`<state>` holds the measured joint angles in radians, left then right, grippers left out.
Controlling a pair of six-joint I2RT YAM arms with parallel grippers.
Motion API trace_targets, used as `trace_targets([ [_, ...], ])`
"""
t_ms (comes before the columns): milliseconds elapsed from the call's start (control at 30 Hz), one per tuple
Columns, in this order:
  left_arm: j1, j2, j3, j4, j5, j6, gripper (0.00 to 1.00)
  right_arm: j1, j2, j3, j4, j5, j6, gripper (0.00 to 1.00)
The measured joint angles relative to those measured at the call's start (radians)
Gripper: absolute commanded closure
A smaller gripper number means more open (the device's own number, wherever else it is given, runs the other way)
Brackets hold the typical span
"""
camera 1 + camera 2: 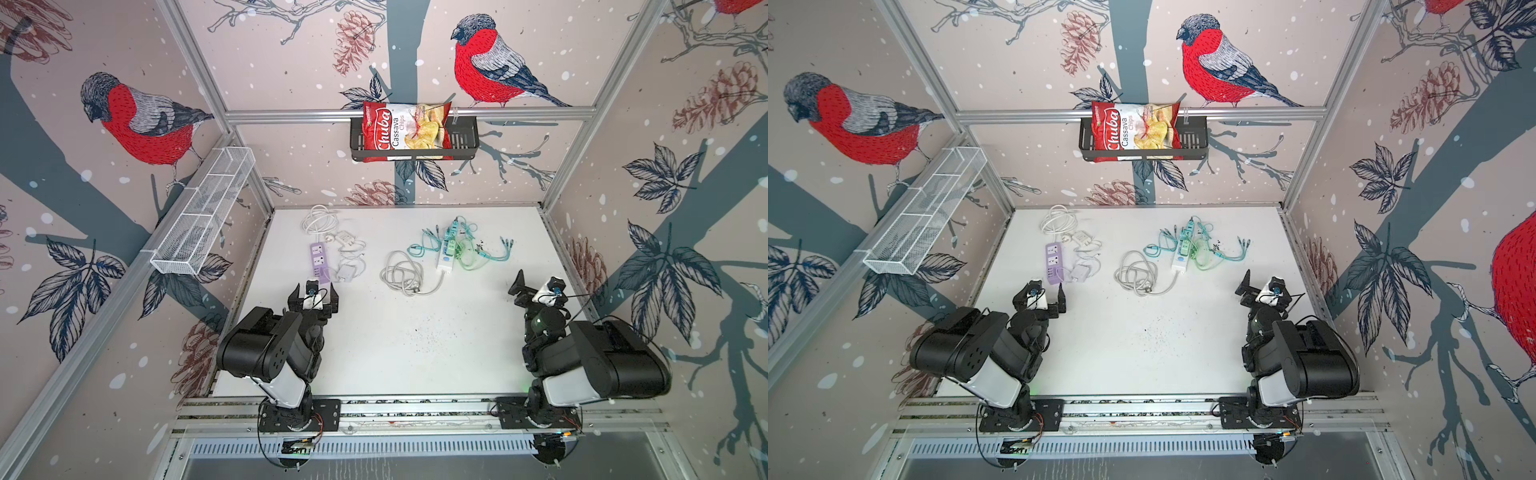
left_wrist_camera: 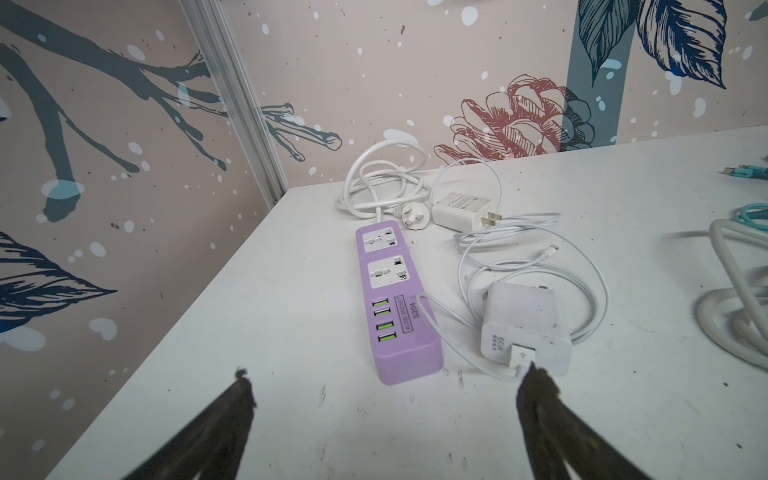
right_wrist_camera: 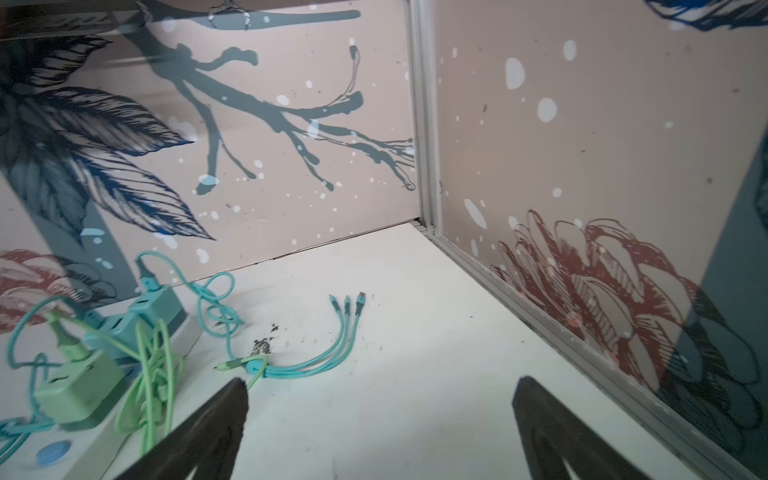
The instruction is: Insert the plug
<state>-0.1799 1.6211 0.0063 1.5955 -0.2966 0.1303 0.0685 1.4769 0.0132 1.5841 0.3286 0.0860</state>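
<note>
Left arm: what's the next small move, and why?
Probably ease the left gripper forward and slightly toward the near white charger so the jaws straddle it. The jaws are open and empty, the charger lies unplugged beside the purple power strip, and both of the strip's sockets are free.

power strip [image 2: 409, 345]: lilac | charger [image 2: 523, 320]: white | cable [image 3: 316, 365]: teal | walls [image 1: 291, 75]: pink, bird-and-pinecone print

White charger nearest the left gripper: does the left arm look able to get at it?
Probably yes: the open left gripper hangs just short of the white charger, with only its thin cable lying nearby.
</note>
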Motion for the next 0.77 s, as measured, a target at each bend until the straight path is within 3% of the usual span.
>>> trace_targets([
  [167, 0.0, -0.018, -0.002, 0.0, -0.072, -0.026, 0.03, 0.008, -0.001, 0.015, -0.03, 0.039, 0.018, 0.01],
  [400, 0.0, -0.026, -0.002, 0.0, 0.004, 0.0, 0.03, 0.023, 0.0, 0.021, -0.042, 0.066, 0.018, 0.0],
  [767, 0.0, -0.018, -0.002, 0.0, 0.003, 0.0, 0.03, 0.067, 0.018, 0.047, -0.05, 0.109, -0.009, 0.01],
])
